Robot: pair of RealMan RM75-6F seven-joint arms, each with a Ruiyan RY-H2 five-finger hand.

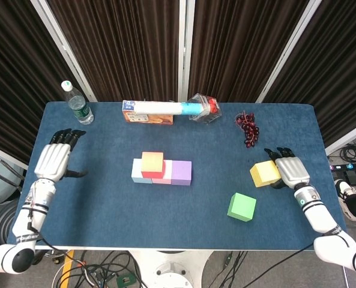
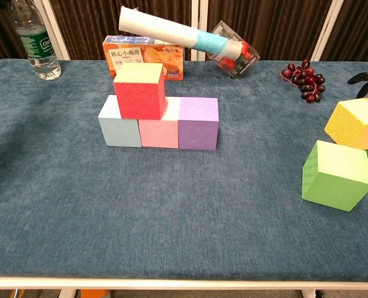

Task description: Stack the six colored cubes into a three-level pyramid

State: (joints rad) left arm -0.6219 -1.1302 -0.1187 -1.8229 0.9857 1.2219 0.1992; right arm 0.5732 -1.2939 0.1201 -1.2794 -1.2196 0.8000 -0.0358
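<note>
right hand [image 1: 290,172] beside yellow cube [image 1: 265,173] — fingers spread, left hand [image 1: 53,161] apart

Open cloth lay between the block stack [image 1: 161,169] and the loose cubes at its three o'clock, wide enough for a hand to pass. The yellow cube [image 1: 265,173] and green cube [image 1: 242,206] stood near each other at four o'clock, narrowing that corner. At twelve o'clock a snack box [image 1: 146,116], a paper roll [image 1: 168,108] and a clear container [image 1: 205,108] lined the far edge; grapes [image 1: 248,127] sat at two o'clock, a water bottle [image 1: 77,104] at ten.
</note>
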